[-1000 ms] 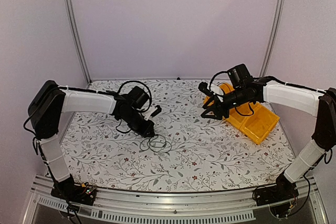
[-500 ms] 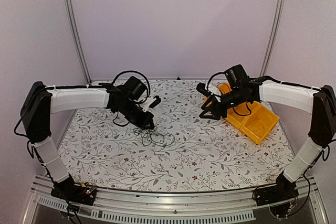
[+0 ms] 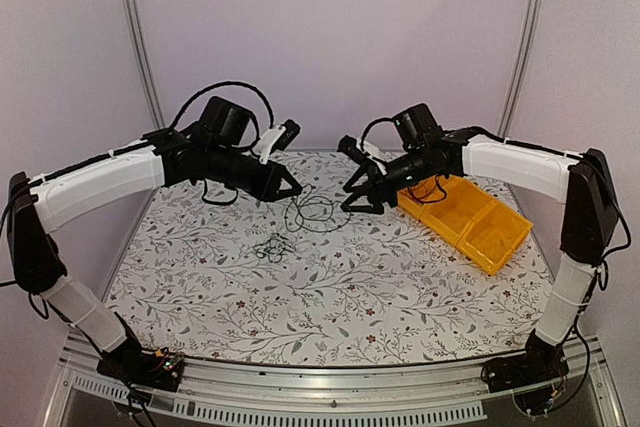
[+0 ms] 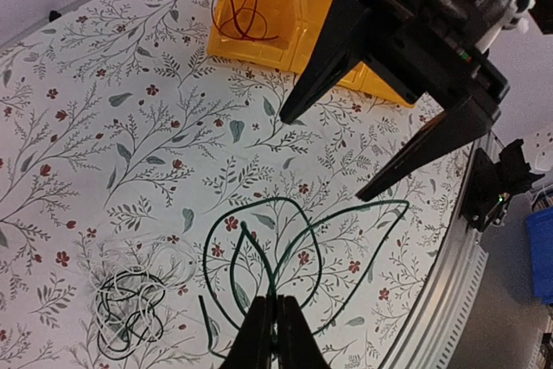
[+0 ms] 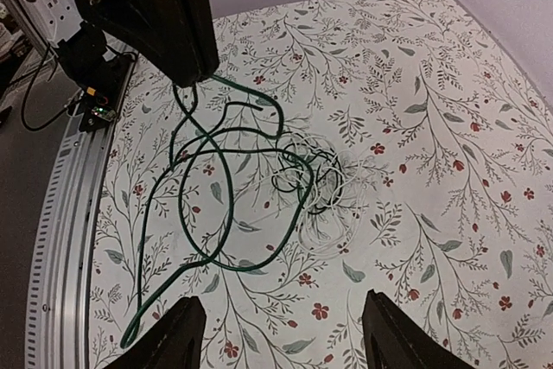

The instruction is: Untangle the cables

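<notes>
While left gripper (image 4: 275,303) clamps green cable (image 4: 371,205) | grip point hidden

White links (image 3: 100,182), black joints (image 3: 585,209), tapered black fingers (image 4: 321,65), looping wiring (image 3: 230,85)

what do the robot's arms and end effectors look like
Both arms have white covered links and black joints: left arm, right arm. Each ends in a black end effector with two long tapered fingers: left end effector, right end effector. Thick black cables loop over the wrists.
</notes>
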